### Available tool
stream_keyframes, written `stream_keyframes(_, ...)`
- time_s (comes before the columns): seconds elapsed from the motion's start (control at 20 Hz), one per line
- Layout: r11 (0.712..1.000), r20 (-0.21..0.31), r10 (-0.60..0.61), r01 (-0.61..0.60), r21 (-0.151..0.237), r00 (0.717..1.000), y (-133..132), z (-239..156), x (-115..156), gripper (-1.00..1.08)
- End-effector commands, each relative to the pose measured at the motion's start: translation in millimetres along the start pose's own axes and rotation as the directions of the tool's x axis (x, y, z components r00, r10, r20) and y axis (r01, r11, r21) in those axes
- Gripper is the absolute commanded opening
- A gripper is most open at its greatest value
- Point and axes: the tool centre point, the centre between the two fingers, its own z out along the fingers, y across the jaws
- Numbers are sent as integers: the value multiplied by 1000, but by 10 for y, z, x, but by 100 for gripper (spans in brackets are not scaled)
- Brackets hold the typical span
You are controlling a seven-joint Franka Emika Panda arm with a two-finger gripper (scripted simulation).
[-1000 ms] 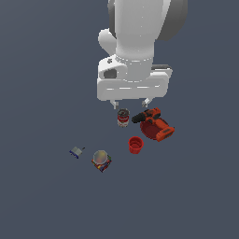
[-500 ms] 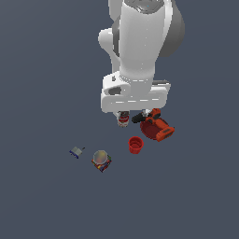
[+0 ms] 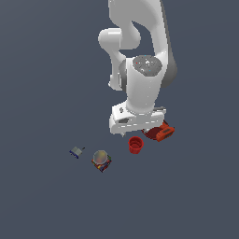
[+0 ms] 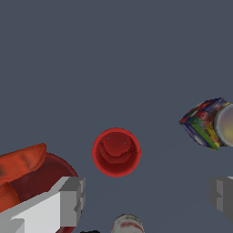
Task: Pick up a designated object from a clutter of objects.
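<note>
— What lies below you, starting from the exterior view's left?

— First a tiny grey-blue item point(image 3: 75, 151) on the dark floor point(image 3: 42, 196), alone. Just to its right is a colourful small box point(image 3: 101, 164) with a pale ball point(image 3: 100, 157) resting on top. Then the small red cup point(image 3: 135, 144), upright with its mouth open upward, apart from the box and near the red-and-black power drill point(image 3: 161, 132), which is half hidden behind my hand.

— And your gripper?

— My gripper point(image 4: 148, 195) hangs low over that cluster. In the wrist view my two fingers point(image 4: 73, 195) are spread wide, one on each side, with nothing between them.

— Where is the cup from there?

— The cup point(image 4: 116, 151) sits ahead of the gap between my fingers, not inside it, and I touch nothing. I look straight down into its round rim. The drill point(image 4: 22, 166) is beside one finger, the box point(image 4: 202, 123) and ball point(image 4: 225, 125) off toward the other. A small red-and-white can point(image 4: 127, 224) peeks in at the edge, close under my palm.
</note>
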Motion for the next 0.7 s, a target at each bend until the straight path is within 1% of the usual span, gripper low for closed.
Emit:
stream_keyframes(0.0, 1000, 5, -23, 23, 1, 1000, -56, 256, -8, 100)
stream_keyframes(0.3, 998, 14, -60, 60, 6, 998, -157, 668, -52, 100)
stream_keyframes(0.5, 997, 17, -72, 72, 8, 997, -192, 804, -74, 100)
stream_keyframes(0.65, 997, 17, -74, 74, 9, 997, -198, 834, -80, 100)
